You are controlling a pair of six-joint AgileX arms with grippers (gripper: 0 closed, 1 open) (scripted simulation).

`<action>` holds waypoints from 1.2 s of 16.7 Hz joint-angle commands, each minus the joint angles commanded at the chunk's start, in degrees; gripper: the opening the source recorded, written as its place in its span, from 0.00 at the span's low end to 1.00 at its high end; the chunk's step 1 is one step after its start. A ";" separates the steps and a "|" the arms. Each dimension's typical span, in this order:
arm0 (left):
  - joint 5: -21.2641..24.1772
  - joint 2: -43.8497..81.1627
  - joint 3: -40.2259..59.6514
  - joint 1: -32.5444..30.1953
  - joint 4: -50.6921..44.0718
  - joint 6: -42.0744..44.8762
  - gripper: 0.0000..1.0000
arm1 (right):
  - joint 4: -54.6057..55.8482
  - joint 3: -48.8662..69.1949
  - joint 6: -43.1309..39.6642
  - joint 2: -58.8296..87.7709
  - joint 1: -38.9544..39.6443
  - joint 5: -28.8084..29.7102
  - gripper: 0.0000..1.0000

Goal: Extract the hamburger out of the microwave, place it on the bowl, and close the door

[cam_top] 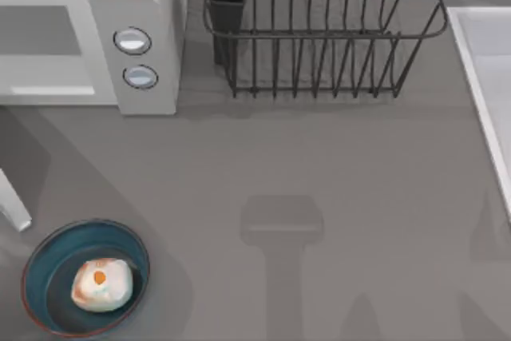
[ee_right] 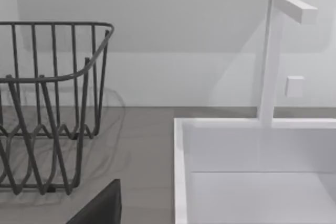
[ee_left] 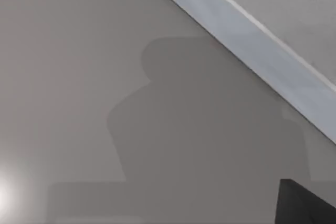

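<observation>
Grey countertop [cam_top: 319, 165] fills the frame, soft shadows lower centre and lower right. Black wire dish rack [cam_top: 319, 29] top centre, dark cutlery holder [cam_top: 227, 5] at its left end. White sink [ee_right: 252, 171] with faucet [ee_right: 273, 56] at right edge, pale wall [ee_right: 173, 24] behind.

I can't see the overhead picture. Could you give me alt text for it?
A small hamburger sits inside a blue bowl at the table's near left. Behind it stands a microwave with its door open, and a black wire dish rack beside it.

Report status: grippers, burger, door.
Hamburger sits in the bowl, front left of table. Microwave door looks open. Dish rack stands right of microwave, nothing in the way.
</observation>
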 joint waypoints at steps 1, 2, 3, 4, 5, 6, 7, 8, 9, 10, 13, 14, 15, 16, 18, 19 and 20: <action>-1.62 -0.90 -0.58 -2.41 0.10 -1.82 0.00 | 0.00 0.00 0.00 0.00 0.00 0.00 1.00; -3.44 -1.94 -1.24 -5.30 0.22 -3.88 0.00 | 0.00 0.00 0.00 0.00 0.00 0.00 1.00; -5.41 -3.08 -1.96 -8.55 0.34 -6.12 0.00 | 0.00 0.00 0.00 0.00 0.00 0.00 1.00; -7.46 -4.30 -2.72 -11.98 0.48 -8.47 0.00 | 0.00 0.00 0.00 0.00 0.00 0.00 1.00; -9.52 -5.55 -3.49 -15.37 0.61 -10.82 0.00 | 0.00 0.00 0.00 0.00 0.00 0.00 1.00; -11.50 -6.77 -4.23 -18.46 0.75 -13.09 0.00 | 0.00 0.00 0.00 0.00 0.00 0.00 1.00; -13.30 -7.90 -4.92 -21.03 0.87 -15.14 0.00 | 0.00 0.00 0.00 0.00 0.00 0.00 1.00; -14.83 -8.87 -5.50 -22.99 0.97 -16.87 0.00 | 0.00 0.00 0.00 0.00 0.00 0.00 1.00; -15.99 -9.62 -5.95 -24.33 1.05 -18.16 0.00 | 0.00 0.00 0.00 0.00 0.00 0.00 1.00; -16.66 -10.06 -6.21 -25.06 1.10 -18.88 0.00 | 0.00 0.00 0.00 0.00 0.00 0.00 1.00; -16.79 -10.14 -6.26 -25.19 1.11 -19.01 0.00 | 0.00 0.00 0.00 0.00 0.00 0.00 1.00; -16.56 -9.88 -6.04 -24.99 1.08 -18.97 0.00 | 0.00 0.00 0.00 0.00 0.00 0.00 1.00; -16.57 -9.73 -5.93 -25.00 1.16 -18.98 0.00 | 0.00 0.00 0.00 0.00 0.00 0.00 1.00; -16.61 -8.98 -5.35 -25.08 1.54 -19.02 0.00 | 0.00 0.00 0.00 0.00 0.00 0.00 1.00; -16.76 -5.63 -3.08 -25.34 3.02 -19.15 0.00 | 0.00 0.00 0.00 0.00 0.00 0.00 1.00; -16.86 -3.04 -1.53 -25.52 4.01 -19.24 0.00 | 0.00 0.00 0.00 0.00 0.00 0.00 1.00; -16.97 0.09 0.18 -25.71 5.11 -19.34 0.00 | 0.00 0.00 0.00 0.00 0.00 0.00 1.00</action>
